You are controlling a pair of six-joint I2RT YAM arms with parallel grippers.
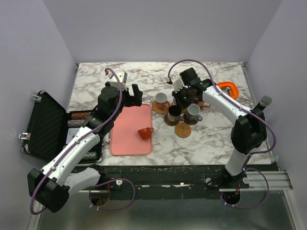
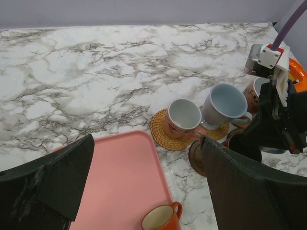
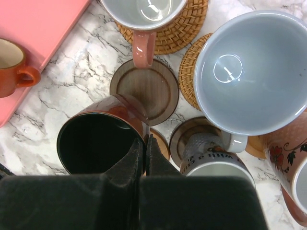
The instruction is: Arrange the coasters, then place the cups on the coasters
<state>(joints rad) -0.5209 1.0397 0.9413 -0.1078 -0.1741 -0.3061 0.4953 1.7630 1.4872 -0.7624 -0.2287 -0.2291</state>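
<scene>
Near the middle of the counter (image 1: 96,81), the right pincer (image 3: 145,148) is clamped on the rim of the black cup (image 3: 96,143), which tilts at the edge of an empty dark coaster (image 3: 146,88). Level the cup, centre it, then lower it gently, clear of the pink cup (image 3: 144,12). The left pincer (image 2: 148,163) hangs apart.

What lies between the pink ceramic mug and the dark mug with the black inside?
A dark brown round wooden coaster lies there; the right wrist view shows it best.

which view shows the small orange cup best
Top external: the small orange cup shows whole on the pink tray. Left wrist cuts it at the bottom edge; right wrist crops it at the left edge.
</scene>
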